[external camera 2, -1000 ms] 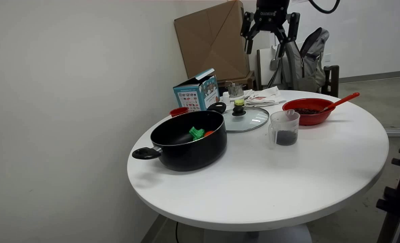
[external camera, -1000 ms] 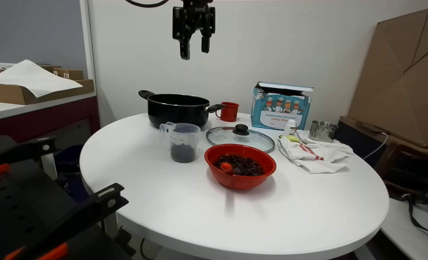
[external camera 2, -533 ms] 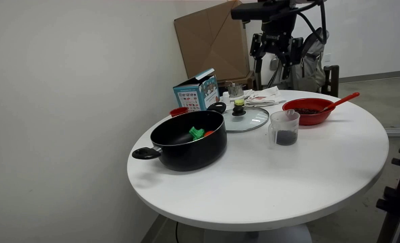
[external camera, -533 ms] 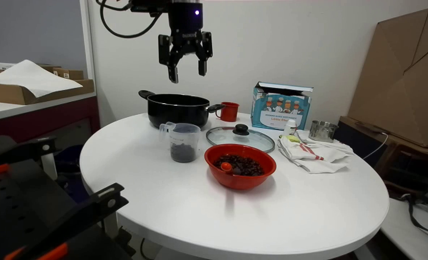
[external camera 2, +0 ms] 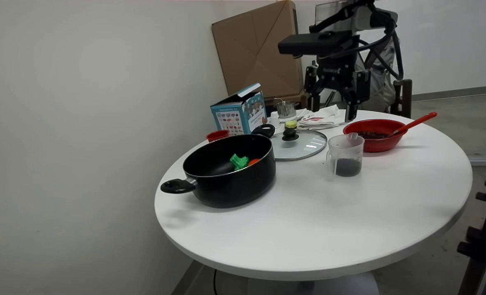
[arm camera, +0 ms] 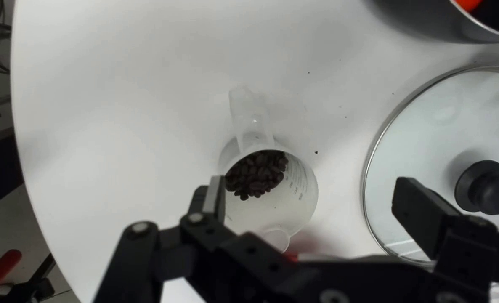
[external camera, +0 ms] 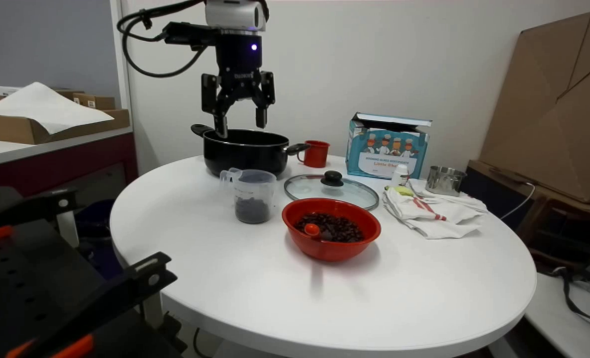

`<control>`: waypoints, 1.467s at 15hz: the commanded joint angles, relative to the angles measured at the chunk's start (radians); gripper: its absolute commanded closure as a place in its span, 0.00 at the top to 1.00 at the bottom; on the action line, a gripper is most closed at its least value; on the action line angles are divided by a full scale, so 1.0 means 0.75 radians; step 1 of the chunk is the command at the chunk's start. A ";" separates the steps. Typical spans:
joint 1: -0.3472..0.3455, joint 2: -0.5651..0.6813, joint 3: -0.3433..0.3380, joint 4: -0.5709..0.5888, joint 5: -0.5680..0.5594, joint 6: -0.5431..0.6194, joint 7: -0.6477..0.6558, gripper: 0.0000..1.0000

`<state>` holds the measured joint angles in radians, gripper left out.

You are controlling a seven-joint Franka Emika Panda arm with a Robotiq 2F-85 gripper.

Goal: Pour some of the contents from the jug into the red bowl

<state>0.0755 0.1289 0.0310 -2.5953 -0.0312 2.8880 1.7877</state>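
Note:
The clear jug [external camera: 262, 186] stands upright on the white table, handle toward the black pot side; it also shows in an exterior view [external camera 2: 345, 147]. Its dark bean-like contents [arm camera: 256, 174] lie at the bottom. The red bowl [external camera: 330, 251] stands beside the jug, holding dark beans and a red spoon [external camera 2: 417, 122]; in the wrist view only a red sliver shows behind my gripper. My gripper [external camera: 241, 125] is open, empty and pointing down, above the table and higher than the jug. In the wrist view [arm camera: 312, 200], one finger overlaps the jug's rim and the other overlaps the glass lid.
A black pot [external camera 2: 239, 188] with handles stands near the jug, with toy vegetables inside. A glass lid [arm camera: 422, 126] with a black knob lies between pot and bowl. A red cup [external camera: 316, 154], blue box [external camera: 387, 149], white towel [external camera: 429, 214] and metal cup [external camera: 444, 180] are farther back.
My gripper has come down well toward the table and, in an exterior view, shifted left, staying open. The jug, the bowl and the other things have not moved.

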 commanded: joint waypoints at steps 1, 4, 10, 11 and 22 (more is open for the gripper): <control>0.073 0.087 -0.071 0.042 -0.085 0.001 0.057 1.00; 0.122 0.165 -0.125 0.066 -0.113 0.005 0.054 1.00; 0.238 0.291 -0.200 0.141 -0.109 0.008 0.024 1.00; 0.256 0.304 -0.207 0.152 -0.105 0.008 0.020 1.00; 0.282 0.400 -0.224 0.229 -0.064 0.004 -0.041 0.55</control>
<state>0.2753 0.4092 -0.1207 -2.4462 -0.0915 2.8877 1.7829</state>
